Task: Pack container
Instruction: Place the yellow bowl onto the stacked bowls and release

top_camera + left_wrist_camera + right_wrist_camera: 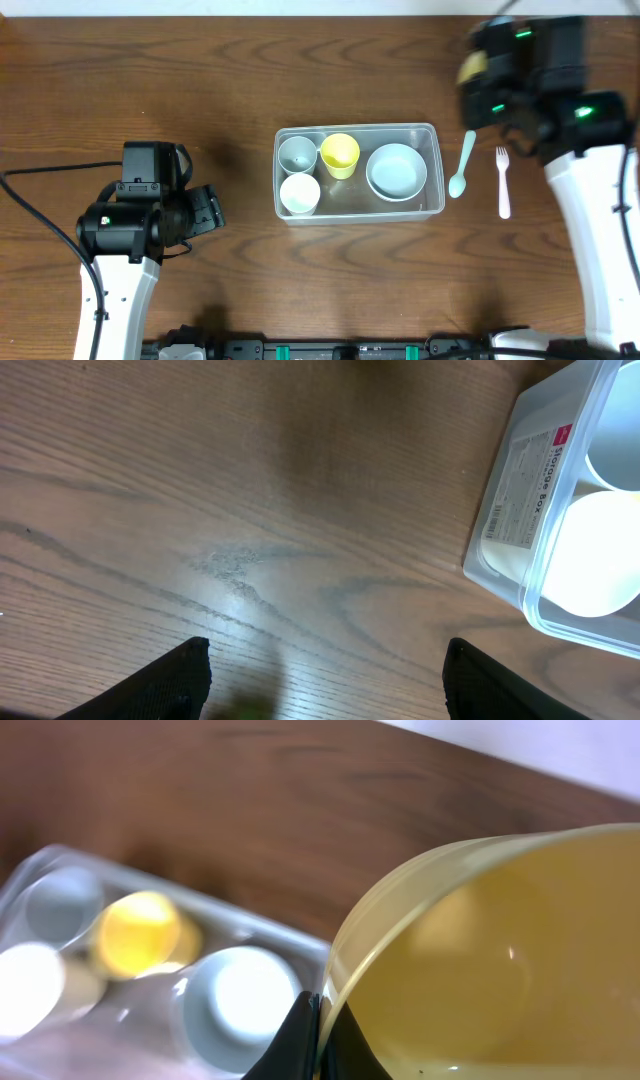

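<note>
The clear container (356, 128) stands at the table's middle. It holds a grey cup (297, 153), a yellow cup (340, 155), a white cup (299, 193) and a pale blue bowl (396, 171). My right gripper (322, 1012) is shut on the rim of a yellow bowl (500, 970) and holds it in the air above the table's far right (478, 68). The container shows below it in the right wrist view (60, 855). My left gripper (325, 650) is open and empty over bare wood, left of the container (535, 500).
A pale green spoon (462, 165) and a white fork (503, 182) lie on the table right of the container. The left arm (140, 215) is at the left front.
</note>
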You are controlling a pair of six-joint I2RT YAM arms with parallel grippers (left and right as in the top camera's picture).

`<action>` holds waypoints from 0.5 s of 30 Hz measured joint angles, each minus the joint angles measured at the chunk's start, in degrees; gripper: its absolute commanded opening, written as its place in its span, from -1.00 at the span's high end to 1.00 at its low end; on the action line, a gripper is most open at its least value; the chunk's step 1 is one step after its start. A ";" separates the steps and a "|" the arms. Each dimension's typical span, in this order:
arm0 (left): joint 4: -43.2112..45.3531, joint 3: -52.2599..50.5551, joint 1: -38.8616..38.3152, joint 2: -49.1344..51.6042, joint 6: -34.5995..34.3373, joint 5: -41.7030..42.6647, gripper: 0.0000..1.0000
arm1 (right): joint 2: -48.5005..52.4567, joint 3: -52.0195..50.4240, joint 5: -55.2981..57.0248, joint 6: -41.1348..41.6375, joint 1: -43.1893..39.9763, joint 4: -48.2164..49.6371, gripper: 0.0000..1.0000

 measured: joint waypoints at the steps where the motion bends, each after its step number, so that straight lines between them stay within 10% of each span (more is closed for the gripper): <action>1: 0.00 0.00 0.00 0.00 0.00 0.00 -0.50 | 0.02 0.00 0.63 -0.70 2.62 -0.70 0.97; 15: 0.00 0.00 0.00 0.00 0.00 0.00 -0.50 | 14.19 -0.52 3.15 -1.51 15.52 -6.56 0.98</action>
